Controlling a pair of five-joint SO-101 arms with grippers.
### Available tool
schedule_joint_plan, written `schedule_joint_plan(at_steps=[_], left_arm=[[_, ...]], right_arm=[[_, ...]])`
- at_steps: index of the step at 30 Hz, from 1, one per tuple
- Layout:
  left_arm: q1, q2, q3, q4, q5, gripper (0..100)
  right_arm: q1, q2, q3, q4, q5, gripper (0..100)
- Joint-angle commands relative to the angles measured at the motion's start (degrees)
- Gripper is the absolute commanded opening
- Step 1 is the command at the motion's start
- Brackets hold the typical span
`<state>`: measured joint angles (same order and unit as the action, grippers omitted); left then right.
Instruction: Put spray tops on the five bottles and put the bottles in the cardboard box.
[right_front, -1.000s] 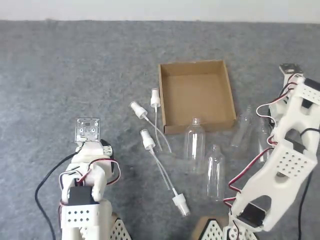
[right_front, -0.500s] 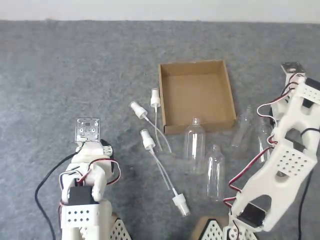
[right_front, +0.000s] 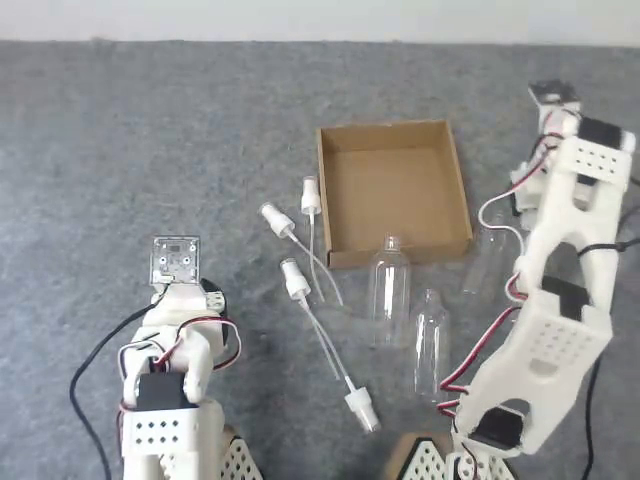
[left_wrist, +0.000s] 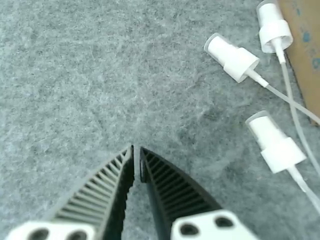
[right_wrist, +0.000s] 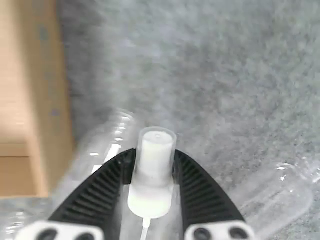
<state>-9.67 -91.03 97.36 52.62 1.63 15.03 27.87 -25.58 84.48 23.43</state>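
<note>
From above, on fuzzy grey carpet (right_front: 150, 130): one square, open cardboard box (right_front: 392, 190) at upper centre; three clear plastic bottles (right_front: 388, 290) lying below and right of it; four white tops (right_front: 294, 277) with thin tubes to the left of them. From the right wrist: a fifth top (right_wrist: 154, 172) clamped in the ribbed black right gripper (right_wrist: 153, 155), above two bottles. From the left wrist: left gripper (left_wrist: 136, 152) with fingers (left_wrist: 110, 185) together, near three tops.
</note>
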Motion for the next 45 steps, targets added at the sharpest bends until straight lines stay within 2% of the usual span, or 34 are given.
schedule_joint_plan(at_steps=[1, 14, 32, 38, 45], left_arm=[[0.0, 0.0, -0.4, 0.2, 0.2, 1], [0.0, 0.0, -0.4, 0.2, 0.2, 1], [0.0, 0.0, -0.4, 0.2, 0.2, 1], [0.0, 0.0, -0.4, 0.2, 0.2, 1], [0.0, 0.0, -0.4, 0.2, 0.2, 1]], right_arm=[[-3.9, -11.1, -3.0, 2.9, -2.7, 2.7], [-20.4, -25.9, -3.0, 14.4, -4.0, 2.6], [-47.5, -23.7, -3.0, 11.6, -16.1, 2.6], [-51.4, -16.3, -3.0, 5.9, -20.3, 2.6], [-51.7, -8.6, -3.0, -0.7, -26.5, 2.7]])
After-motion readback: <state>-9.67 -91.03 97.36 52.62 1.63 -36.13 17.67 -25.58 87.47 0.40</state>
